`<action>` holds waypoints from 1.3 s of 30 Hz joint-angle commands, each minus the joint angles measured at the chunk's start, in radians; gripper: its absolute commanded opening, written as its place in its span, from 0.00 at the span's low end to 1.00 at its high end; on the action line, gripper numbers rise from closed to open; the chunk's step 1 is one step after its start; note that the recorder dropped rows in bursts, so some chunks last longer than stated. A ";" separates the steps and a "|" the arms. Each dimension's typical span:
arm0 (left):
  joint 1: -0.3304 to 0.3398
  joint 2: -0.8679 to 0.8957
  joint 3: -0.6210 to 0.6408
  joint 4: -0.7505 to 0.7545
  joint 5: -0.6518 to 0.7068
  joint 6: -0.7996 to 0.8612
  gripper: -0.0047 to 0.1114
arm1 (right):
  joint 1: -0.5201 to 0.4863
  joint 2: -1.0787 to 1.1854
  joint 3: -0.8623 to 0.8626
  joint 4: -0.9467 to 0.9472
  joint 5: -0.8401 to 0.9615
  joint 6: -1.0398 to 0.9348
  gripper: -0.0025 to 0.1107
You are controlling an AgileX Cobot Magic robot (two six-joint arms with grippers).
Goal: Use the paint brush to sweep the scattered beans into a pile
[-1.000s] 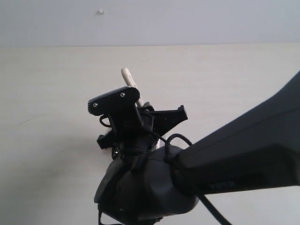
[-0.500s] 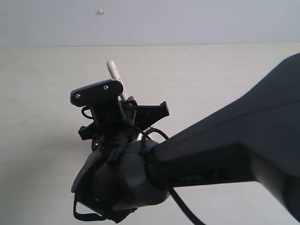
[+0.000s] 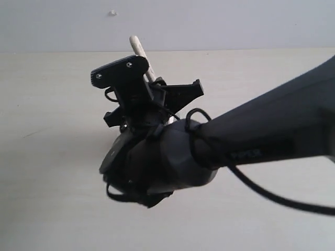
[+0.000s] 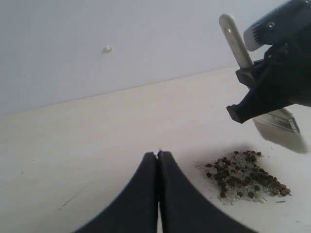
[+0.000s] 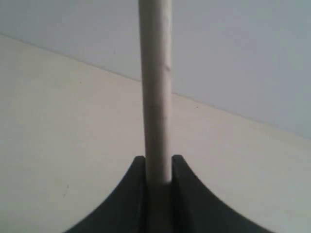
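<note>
The paint brush (image 4: pixel 236 40) is held by its pale wooden handle in my right gripper (image 4: pixel 272 82), which is shut on it. Its silver band and cream bristles (image 4: pixel 287 138) hang just beyond the far right side of the beans (image 4: pixel 245 175). These are dark reddish-brown and lie gathered in a patch with whitish grains. In the right wrist view the handle (image 5: pixel 155 87) stands between the right gripper's (image 5: pixel 158 162) fingers. My left gripper (image 4: pixel 158 154) is shut and empty, above the table left of the beans. In the exterior view the right gripper (image 3: pixel 152 90) and arm hide the beans; only the handle tip (image 3: pixel 137 44) shows.
The pale wooden table (image 3: pixel 47 157) runs back to a grey wall (image 3: pixel 220 23) with a small mark (image 3: pixel 112 12). The bulky right arm (image 3: pixel 261 141) crosses the right half of the exterior view.
The right arm with the brush first shifted left, then moved back towards the wall and slightly right; the handle tip now reaches the wall line. The grip on the brush is unchanged.
</note>
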 commanded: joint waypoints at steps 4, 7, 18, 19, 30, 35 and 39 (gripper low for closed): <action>0.001 -0.005 -0.001 0.004 -0.002 -0.005 0.04 | -0.140 -0.001 0.014 -0.068 -0.204 -0.001 0.02; 0.001 -0.005 -0.001 0.004 -0.002 -0.005 0.04 | -0.146 0.012 0.014 -0.068 -0.272 -0.001 0.02; 0.001 -0.005 -0.001 0.004 -0.002 -0.005 0.04 | -0.146 0.025 0.014 -0.068 -0.483 -0.001 0.02; 0.001 -0.005 -0.001 0.004 -0.002 -0.005 0.04 | -0.146 0.025 0.014 -0.068 -0.505 -0.001 0.02; 0.001 -0.005 -0.001 0.004 -0.002 -0.005 0.04 | -0.113 0.023 0.012 -0.068 -0.568 0.001 0.02; 0.001 -0.005 -0.001 0.004 -0.002 -0.005 0.04 | -0.090 0.023 -0.002 -0.068 -0.582 0.033 0.02; 0.001 -0.005 -0.001 0.004 -0.002 -0.005 0.04 | -0.060 0.021 -0.017 -0.068 -0.560 0.026 0.02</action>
